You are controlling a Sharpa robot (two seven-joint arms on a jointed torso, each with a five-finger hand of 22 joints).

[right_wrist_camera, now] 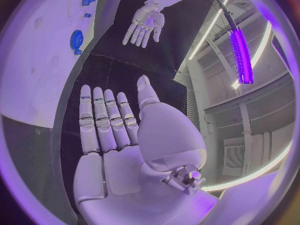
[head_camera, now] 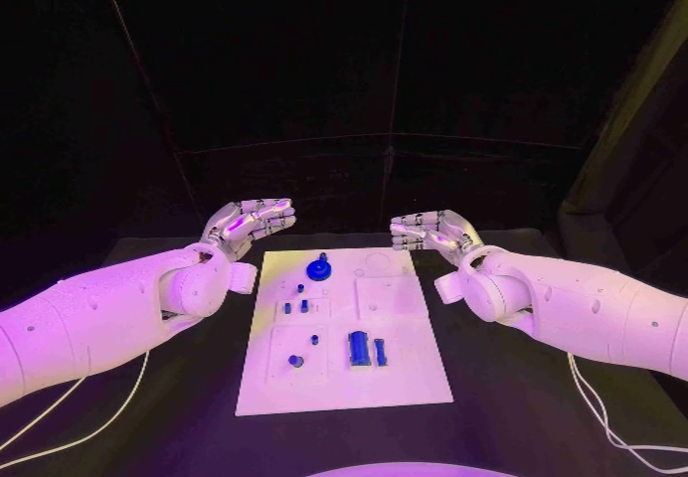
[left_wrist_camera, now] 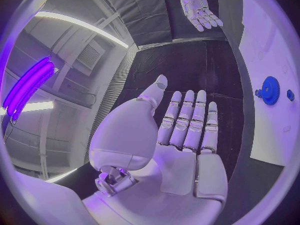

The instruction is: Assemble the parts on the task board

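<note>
Black desk (head_camera: 172, 397), white board (head_camera: 344, 383) at centre. Parts: gear (head_camera: 320, 267) far; block (head_camera: 359, 347) and pins near. Judged light, rigid, slippery; best pinched at the sides. Left hand (head_camera: 247, 225) and right hand (head_camera: 434, 234) empty, fingers (left_wrist_camera: 185, 116) spread.

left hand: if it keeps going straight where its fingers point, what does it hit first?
Probably the white board. The left robot hand is open beside the white board, fingers aimed down at its far end. The blue gear lies off to the side. Depth is uncertain.
</note>
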